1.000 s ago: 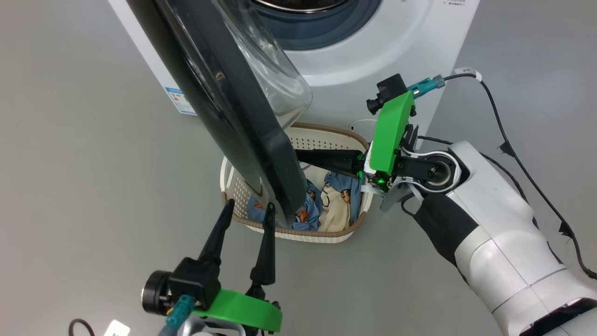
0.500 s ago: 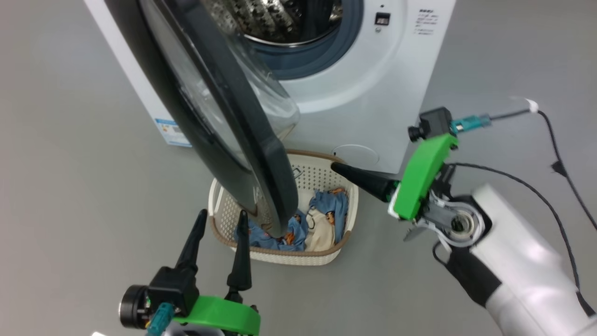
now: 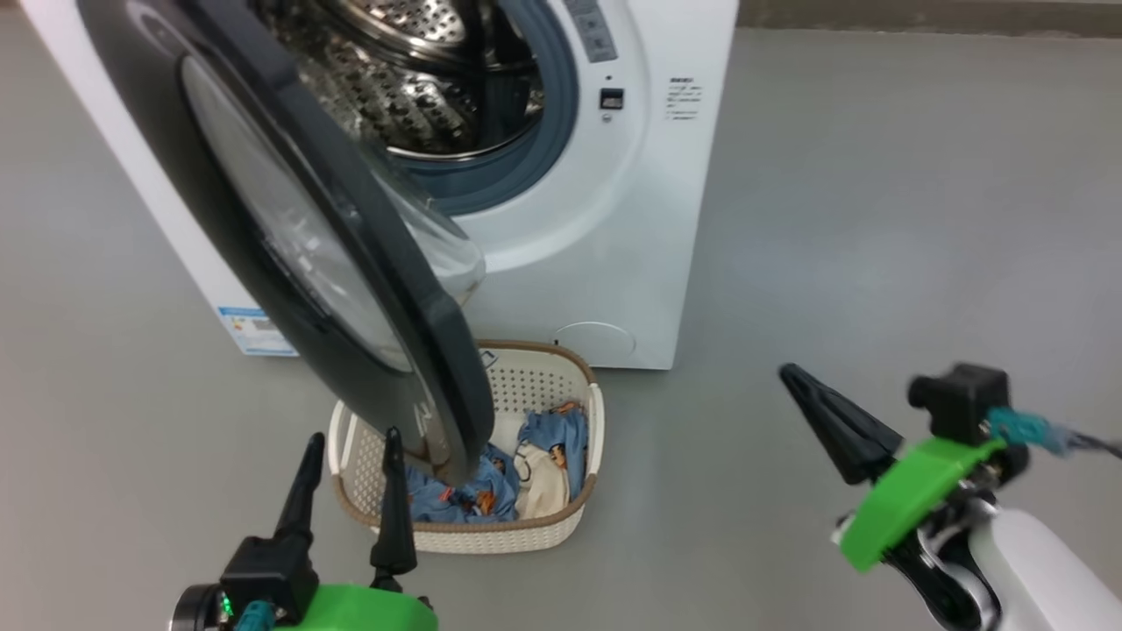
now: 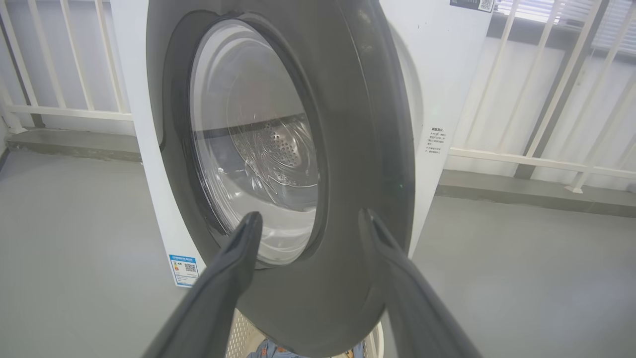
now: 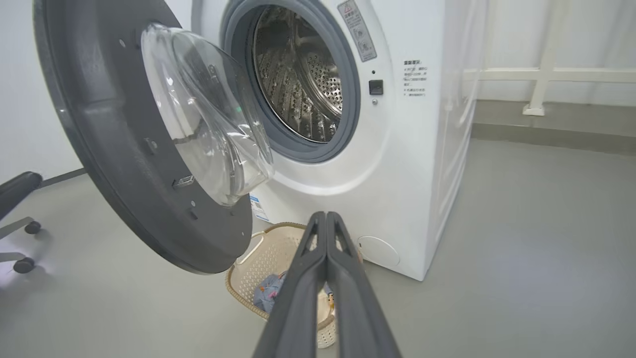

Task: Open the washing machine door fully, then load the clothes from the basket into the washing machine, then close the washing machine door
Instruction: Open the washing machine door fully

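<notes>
Grey floor (image 3: 833, 219), white railing (image 4: 546, 99) behind the washer (image 3: 631, 263). Door (image 3: 289, 263) swung out on its left hinge, roughly halfway, not flat back. Glass bowl facing the drum (image 3: 421, 96), no clothes seen inside. Bottom edge of door hanging right over the basket (image 3: 536, 386), hiding its left part in the head view. Basket on the floor, touching the washer front or just short of it, can't tell which. Clothes (image 3: 543, 447) all in the basket, blue print plus a cream piece, none lifted. Left gripper (image 3: 352, 436) low, near the basket's front left corner, fingers (image 4: 238, 248) spread wide, empty, aimed at the door's outer face, no contact visible. Right gripper (image 3: 789, 375) well off to the right of basket and door, fingers (image 5: 325, 238) pressed together, holding nothing, pointed back toward the washer. Reads as step one, unfinished: door open but not fully. Loading awkward with door overhanging the basket. Next move, best guess: right gripper keeps drawing back from the door and opens, door staying at about this angle. After that, wide left fingers down onto the clothes.
</notes>
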### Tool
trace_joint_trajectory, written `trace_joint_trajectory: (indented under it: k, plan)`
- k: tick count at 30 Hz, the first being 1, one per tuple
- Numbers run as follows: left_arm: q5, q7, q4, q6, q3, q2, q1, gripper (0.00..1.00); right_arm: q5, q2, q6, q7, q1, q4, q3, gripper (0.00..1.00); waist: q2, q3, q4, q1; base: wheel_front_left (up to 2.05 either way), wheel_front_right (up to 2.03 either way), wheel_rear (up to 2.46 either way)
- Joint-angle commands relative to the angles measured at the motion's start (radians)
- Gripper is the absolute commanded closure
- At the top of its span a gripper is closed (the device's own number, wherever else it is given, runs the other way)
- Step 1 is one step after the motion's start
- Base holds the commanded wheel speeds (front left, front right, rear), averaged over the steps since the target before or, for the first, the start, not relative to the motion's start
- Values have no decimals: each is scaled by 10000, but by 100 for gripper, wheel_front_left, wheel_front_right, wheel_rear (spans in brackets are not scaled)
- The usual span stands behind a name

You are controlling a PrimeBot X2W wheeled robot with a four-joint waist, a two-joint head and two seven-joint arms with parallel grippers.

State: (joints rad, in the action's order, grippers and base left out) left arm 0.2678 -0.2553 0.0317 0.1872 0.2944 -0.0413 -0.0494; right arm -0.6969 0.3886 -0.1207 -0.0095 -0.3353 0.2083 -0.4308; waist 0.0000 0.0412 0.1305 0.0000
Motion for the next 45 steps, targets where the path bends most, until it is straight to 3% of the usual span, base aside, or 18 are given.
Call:
trace_joint_trajectory:
  k: [1,6,10,18,20,21,22,23,45]
  plan:
    - [-107,-65,-317,-46,-450,-89,-75,0,538,-76,-100,-278,470,-494,348,100,0,-221,-334,0,0,0,0]
    - [-96,-65,-414,-75,-772,-89,140,0,2518,-863,-100,-563,2100,-1540,2041,100,0,-297,-636,0,0,0,0]
    - [-96,-65,-396,-169,-872,-89,164,0,3714,-1849,-100,-650,3178,-2411,3351,100,0,-328,-742,0,0,0,0]
    - [-89,-65,-396,-308,-999,-89,179,0,4752,-3135,-100,-753,4357,-3520,4771,100,0,-314,-943,0,0,0,0]
    - [-62,-65,-384,-347,-1018,-89,189,0,4971,-3245,-100,-862,4432,-3609,4995,63,0,-302,-994,0,0,0,0]
    - [-62,-65,-384,-347,-1018,-89,189,0,4971,-3245,-100,-862,4432,-3609,4995,63,0,-302,-994,0,0,0,0]
    - [-55,-65,-373,-363,-1024,-89,199,0,5092,-3276,-100,-925,4448,-3642,5020,7,0,-302,-1019,0,0,0,0]
    - [-46,-65,-354,-384,-1026,-89,214,0,5117,-3304,-100,-891,4467,-3620,5030,0,0,-302,-1048,0,0,0,0]
    - [90,-65,-270,-457,-845,-89,351,0,5133,-3382,-100,-1090,4438,-3476,4913,0,0,-348,-1023,0,0,0,0]
